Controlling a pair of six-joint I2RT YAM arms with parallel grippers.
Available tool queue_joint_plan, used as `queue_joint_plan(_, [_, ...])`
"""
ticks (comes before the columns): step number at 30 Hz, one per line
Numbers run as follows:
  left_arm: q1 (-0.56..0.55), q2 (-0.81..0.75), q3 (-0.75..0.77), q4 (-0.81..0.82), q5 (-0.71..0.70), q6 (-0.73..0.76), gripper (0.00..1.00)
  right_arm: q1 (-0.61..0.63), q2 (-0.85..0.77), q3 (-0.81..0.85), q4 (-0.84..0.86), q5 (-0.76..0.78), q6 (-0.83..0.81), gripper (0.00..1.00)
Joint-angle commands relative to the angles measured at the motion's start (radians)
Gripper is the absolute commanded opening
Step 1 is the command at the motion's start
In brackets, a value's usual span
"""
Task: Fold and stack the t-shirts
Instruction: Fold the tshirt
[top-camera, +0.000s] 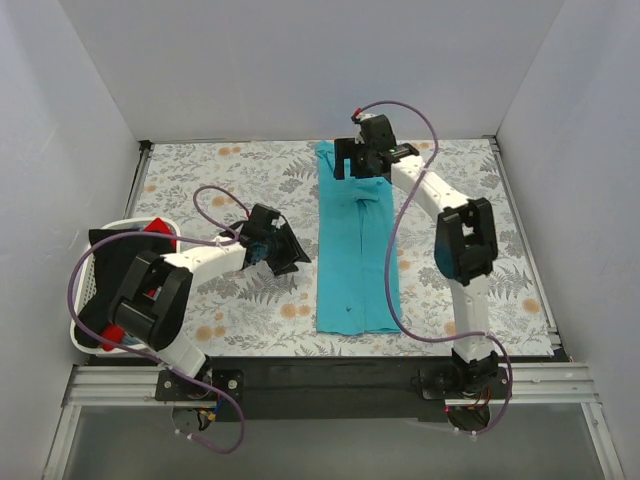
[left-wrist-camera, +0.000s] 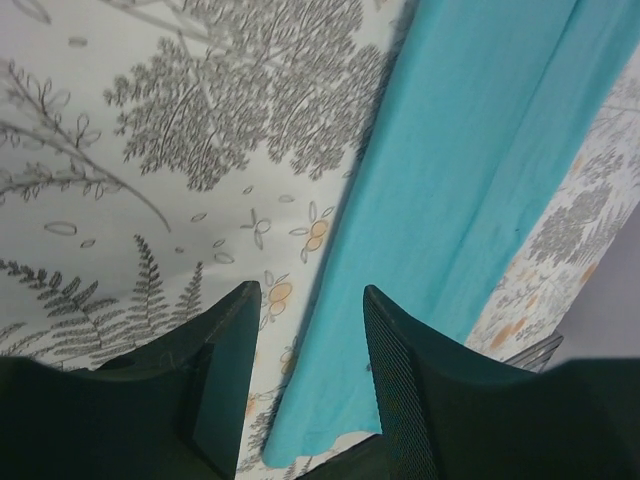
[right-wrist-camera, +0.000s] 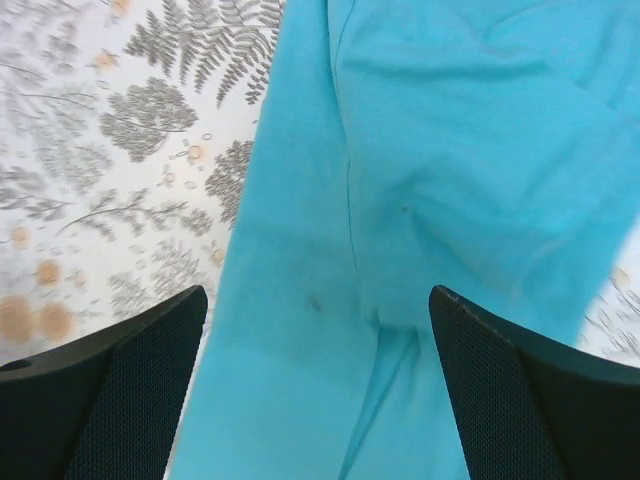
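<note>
A plain turquoise t-shirt (top-camera: 357, 250) lies folded into a long narrow strip down the middle of the table. It also shows in the left wrist view (left-wrist-camera: 470, 180) and the right wrist view (right-wrist-camera: 420, 200). My left gripper (top-camera: 282, 250) is open and empty, just left of the strip's middle (left-wrist-camera: 310, 300). My right gripper (top-camera: 362, 160) is open and empty above the strip's far end (right-wrist-camera: 318, 300). Red and black shirts (top-camera: 125, 240) lie in the basket at the left.
A white slatted basket (top-camera: 85, 290) stands at the table's left edge beside the left arm. The table has a floral cloth (top-camera: 200, 180). White walls close in the back and sides. A purple cable loops over each arm.
</note>
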Motion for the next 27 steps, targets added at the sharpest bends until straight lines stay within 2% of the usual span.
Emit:
queue_joint_plan(1, [-0.034,-0.076,-0.059,-0.001,0.005,0.019,0.44,-0.006,-0.268,-0.184,0.05,0.068,0.06,0.98])
queue_joint_plan(3, [-0.064,-0.089,-0.083,-0.002,0.005,0.026,0.44,-0.006,-0.36,-0.332,0.053,0.082,0.094,0.95])
queue_joint_plan(4, [-0.08,-0.092,-0.103,-0.002,-0.007,0.03,0.44,-0.003,-0.45,-0.477,0.051,0.083,0.116,0.91])
queue_joint_plan(6, [-0.126,-0.105,-0.123,0.001,-0.016,0.03,0.44,-0.005,-0.549,-0.617,0.054,0.109,0.148,0.86])
queue_joint_plan(7, [-0.146,-0.108,-0.141,0.001,-0.024,0.032,0.44,-0.003,-0.65,-0.776,0.065,0.106,0.172,0.81])
queue_joint_plan(8, [-0.166,-0.111,-0.149,0.002,-0.032,0.032,0.44,0.001,-0.705,-0.847,0.074,0.102,0.186,0.78])
queue_joint_plan(9, [-0.204,-0.112,-0.155,0.002,-0.038,0.032,0.44,0.004,-0.809,-0.927,0.093,0.091,0.195,0.7])
queue_joint_plan(10, [-0.222,-0.114,-0.166,0.002,-0.044,0.03,0.44,0.007,-0.857,-0.993,0.096,0.083,0.203,0.68])
queue_joint_plan(11, [-0.239,-0.117,-0.174,0.002,-0.061,0.027,0.44,0.018,-0.906,-1.115,0.094,0.076,0.214,0.66])
queue_joint_plan(12, [-0.265,-0.122,-0.18,0.002,-0.068,0.018,0.44,0.026,-1.001,-1.169,0.091,0.071,0.22,0.66])
queue_joint_plan(14, [-0.284,-0.125,-0.195,-0.008,-0.084,0.007,0.42,0.046,-1.092,-1.299,0.067,0.073,0.246,0.66])
queue_joint_plan(18, [-0.34,-0.149,-0.214,-0.062,-0.154,-0.027,0.38,0.086,-1.313,-1.429,0.002,0.07,0.297,0.62])
queue_joint_plan(24, [-0.423,-0.169,-0.221,-0.129,-0.209,-0.074,0.34,0.201,-1.437,-1.513,-0.081,0.103,0.363,0.59])
queue_joint_plan(27, [-0.456,-0.166,-0.231,-0.136,-0.24,-0.1,0.34,0.276,-1.441,-1.53,-0.076,0.138,0.421,0.59])
